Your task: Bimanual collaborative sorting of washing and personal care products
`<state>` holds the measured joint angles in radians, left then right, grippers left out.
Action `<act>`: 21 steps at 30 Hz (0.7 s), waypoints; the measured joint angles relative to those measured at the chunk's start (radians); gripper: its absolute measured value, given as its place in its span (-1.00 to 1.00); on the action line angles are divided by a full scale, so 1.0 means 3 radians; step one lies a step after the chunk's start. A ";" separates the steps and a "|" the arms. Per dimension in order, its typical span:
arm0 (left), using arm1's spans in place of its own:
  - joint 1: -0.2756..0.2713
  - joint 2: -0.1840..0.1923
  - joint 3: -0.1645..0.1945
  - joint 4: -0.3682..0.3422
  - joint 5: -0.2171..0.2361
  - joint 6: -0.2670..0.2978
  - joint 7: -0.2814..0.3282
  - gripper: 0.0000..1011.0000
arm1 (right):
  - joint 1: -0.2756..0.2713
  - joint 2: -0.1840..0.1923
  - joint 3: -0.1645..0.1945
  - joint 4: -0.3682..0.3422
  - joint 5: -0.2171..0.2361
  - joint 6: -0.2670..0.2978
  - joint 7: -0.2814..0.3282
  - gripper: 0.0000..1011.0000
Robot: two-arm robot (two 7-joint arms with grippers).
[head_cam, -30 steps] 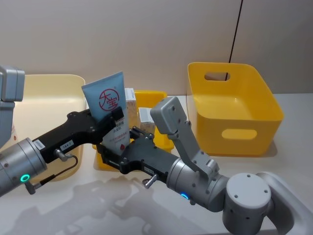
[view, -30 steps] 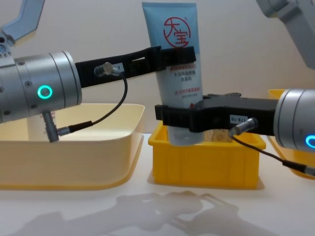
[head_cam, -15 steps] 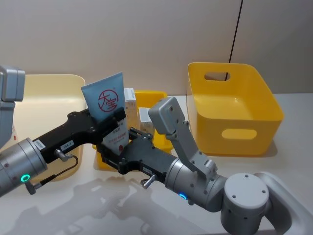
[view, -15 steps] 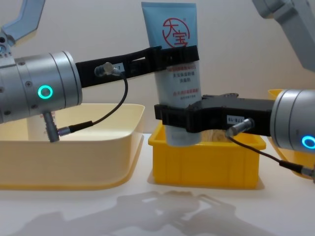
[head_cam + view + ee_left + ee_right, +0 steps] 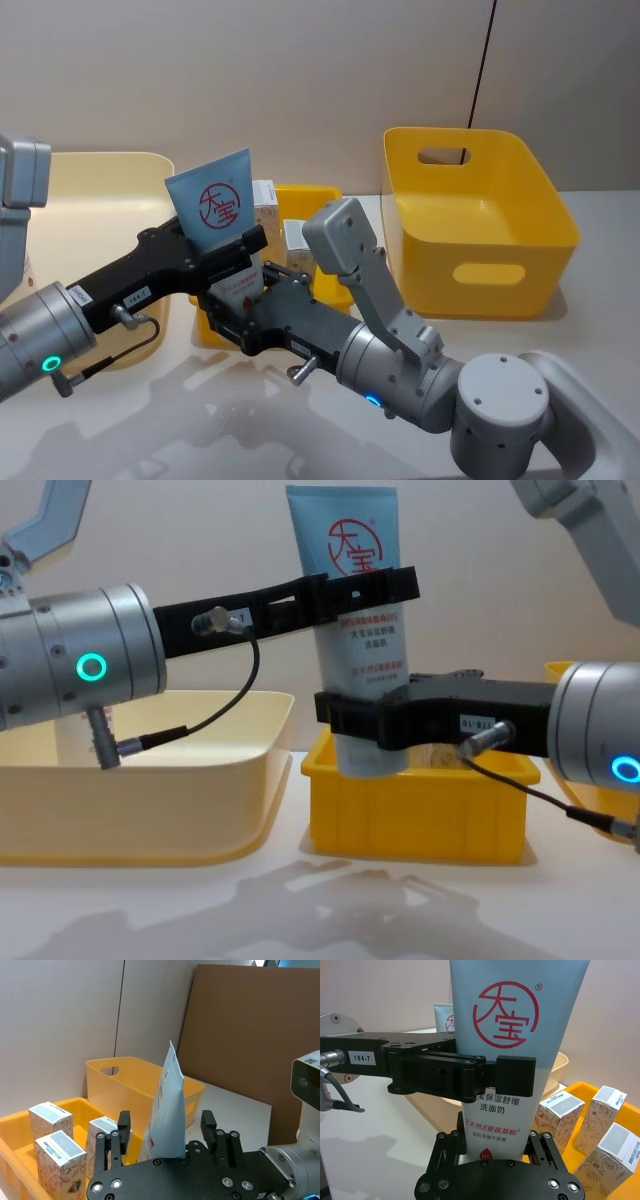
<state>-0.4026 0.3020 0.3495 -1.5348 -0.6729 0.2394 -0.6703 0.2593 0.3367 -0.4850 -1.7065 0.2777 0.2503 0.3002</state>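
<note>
I read tube (image 5: 362,650) light blue, red circle logo, dark text; cartons (image 5: 607,1142) white, orange-brown swirl print, grey top labels. Middle small bin (image 5: 415,815), right big bin (image 5: 480,215) bright yellow. Left tray (image 5: 150,800) pale cream.

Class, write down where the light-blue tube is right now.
In the chest view the light-blue tube stands upright at centre, above the small yellow bin, its lower end gripped by the right hand, the left hand around its middle.

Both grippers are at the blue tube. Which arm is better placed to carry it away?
Right. The right gripper is clamped on the lower end of the tube, while the left gripper stands open, fingers clear of its sides, so the right alone seems to hold it.
</note>
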 joint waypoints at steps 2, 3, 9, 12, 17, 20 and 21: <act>0.0000 0.0000 0.0000 0.0000 0.0000 0.0000 0.0000 0.76 | 0.0000 0.0000 0.0000 0.0000 -0.0001 0.0000 0.0000 0.12; 0.0000 0.0000 0.0000 0.0000 0.0000 0.0000 0.0000 0.79 | 0.0000 0.0000 0.0000 0.0000 -0.0002 0.0000 0.0000 0.12; 0.0000 0.0000 0.0000 0.0000 0.0000 0.0000 0.0000 0.98 | -0.0025 0.0008 0.0028 -0.0019 -0.0012 -0.0014 -0.0020 0.12; 0.0000 0.0000 0.0000 0.0000 0.0000 0.0000 0.0000 0.98 | -0.0066 0.0025 0.0068 -0.0054 -0.0024 -0.0027 -0.0054 0.12; 0.0000 0.0000 0.0000 0.0000 0.0000 0.0000 0.0000 0.98 | -0.0159 0.0061 0.0172 -0.0138 -0.0047 -0.0051 -0.0154 0.11; 0.0000 0.0000 0.0000 0.0000 0.0000 0.0000 0.0000 0.98 | -0.0225 0.0086 0.0238 -0.0191 -0.0061 -0.0065 -0.0215 0.11; 0.0000 0.0000 0.0000 0.0000 0.0001 0.0000 0.0000 0.98 | -0.0242 0.0091 0.0264 -0.0209 -0.0065 -0.0068 -0.0233 0.11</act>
<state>-0.4025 0.3020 0.3494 -1.5349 -0.6727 0.2395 -0.6702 0.1867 0.3640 -0.4059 -1.7691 0.2583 0.2300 0.2303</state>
